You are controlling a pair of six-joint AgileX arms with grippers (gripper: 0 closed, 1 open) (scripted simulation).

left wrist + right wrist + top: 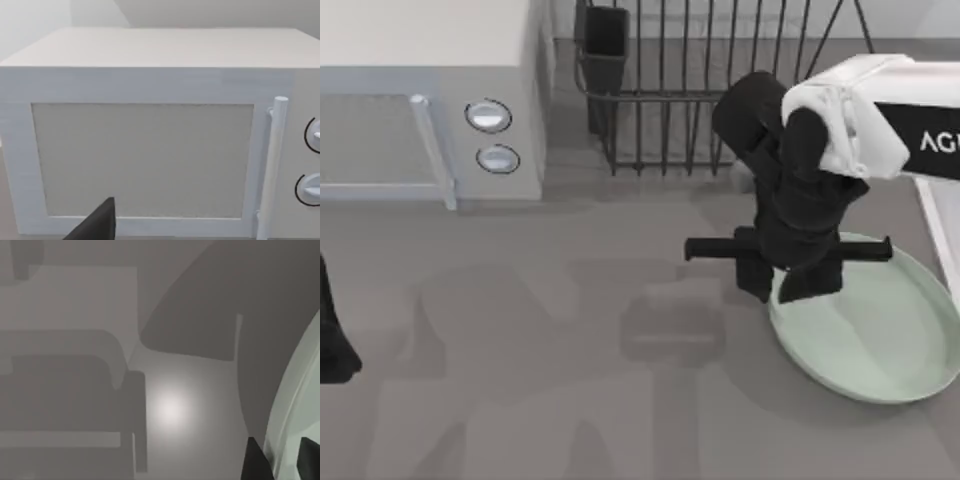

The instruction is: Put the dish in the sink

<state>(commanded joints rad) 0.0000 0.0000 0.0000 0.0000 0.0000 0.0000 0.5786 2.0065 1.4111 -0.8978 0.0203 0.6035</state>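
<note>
The grey tabletop (520,330) carries a white microwave (420,100) at the back left and a dark wire dish rack (700,90) behind the middle. The dish (880,340), pale mint green, sits on the tabletop at the right side. A white edge (935,225) at the far right may be the sink's rim, though that cannot be told.

The right tool (790,285) is down at the dish's left rim; in the right wrist view its two dark fingers (257,462) stand either side of the rim (285,440), still open around it. The left tool (332,340) is parked at the left edge, facing the microwave.

A thin-edge grip on a wide plate could let it swing or slip when lifted. The right arm's casing reads "AG", the rest cut off.
</note>
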